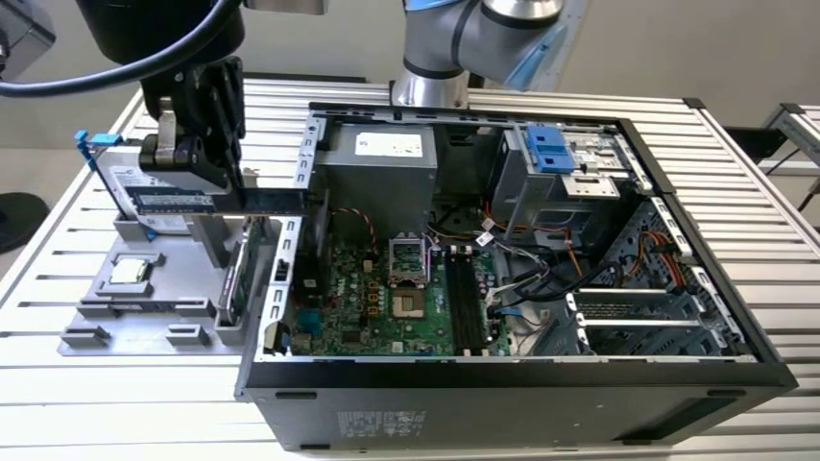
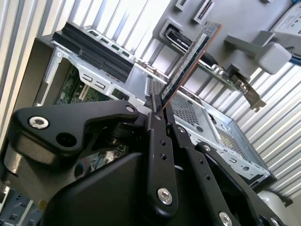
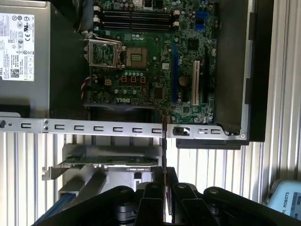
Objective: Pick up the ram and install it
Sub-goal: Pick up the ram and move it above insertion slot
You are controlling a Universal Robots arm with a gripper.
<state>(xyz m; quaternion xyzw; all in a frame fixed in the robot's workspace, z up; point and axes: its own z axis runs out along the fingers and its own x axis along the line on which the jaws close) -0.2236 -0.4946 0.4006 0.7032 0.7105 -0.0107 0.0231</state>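
Observation:
My gripper (image 1: 211, 187) is shut on the ram (image 1: 267, 200), a thin dark stick held level above the grey parts holder (image 1: 115, 317), at the exterior view's left of the open computer case (image 1: 513, 379). In the second wrist view the fingers (image 2: 159, 136) clamp the middle of the ram (image 2: 190, 59), which points away edge-on. In the first wrist view the ram (image 3: 164, 141) is a thin line over the case's wall. The motherboard's black memory slots (image 3: 136, 19) (image 1: 464, 307) lie inside the case, apart from the stick.
A green expansion card (image 3: 108, 162) with a metal bracket stands in the grey holder, and a square silver processor (image 1: 129, 271) lies on it. The grey power supply (image 1: 384, 158) and drive cage (image 1: 570, 163) fill the case's far side. Loose cables (image 1: 525, 279) run beside the slots.

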